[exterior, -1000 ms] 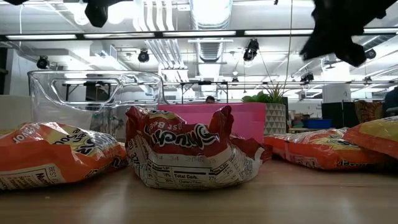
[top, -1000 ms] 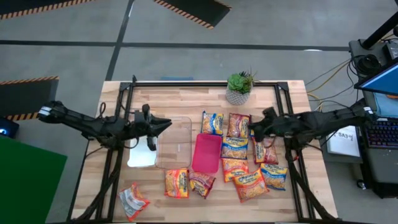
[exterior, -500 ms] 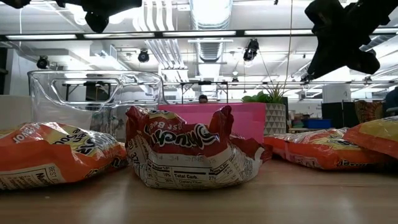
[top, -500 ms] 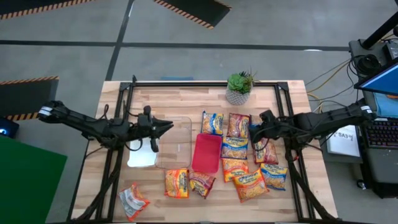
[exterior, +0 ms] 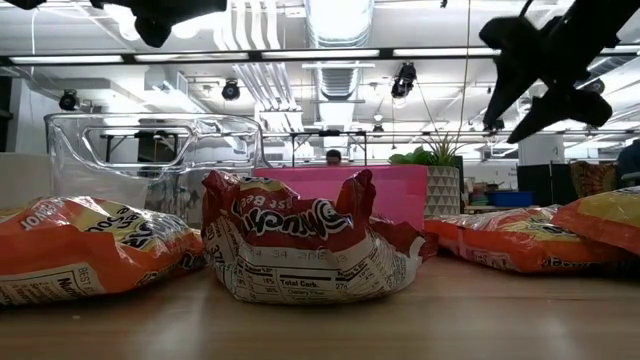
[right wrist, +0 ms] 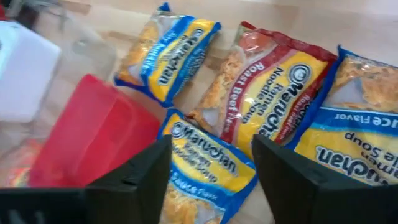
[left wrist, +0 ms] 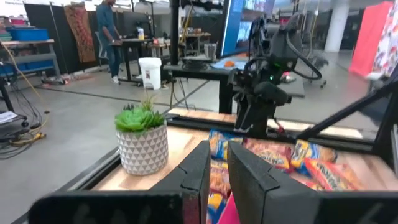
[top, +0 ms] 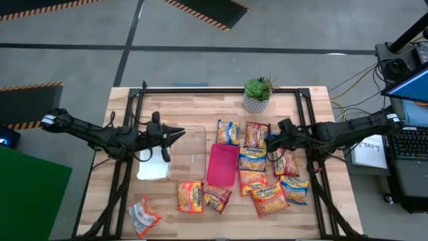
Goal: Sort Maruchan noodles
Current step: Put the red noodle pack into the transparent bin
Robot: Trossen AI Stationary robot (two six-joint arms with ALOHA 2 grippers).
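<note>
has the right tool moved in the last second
Yes, a little. In the low view the right tool has come down a bit, and hovers open above the packets.

Open-plan lab/workshop: exposed ceiling ducts (exterior: 335,30), hazard-striped floor mats (top: 207,10), desks w/ monitors (top: 409,87) beyond.

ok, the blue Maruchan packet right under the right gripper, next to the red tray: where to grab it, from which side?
Judging from the frames: come straight down with the open right gripper and pinch the blue packet across its narrow width. It lies flat, label up. Its edge toward the red tray has little room, and the Roast Beef packet crowds the far side.
</note>
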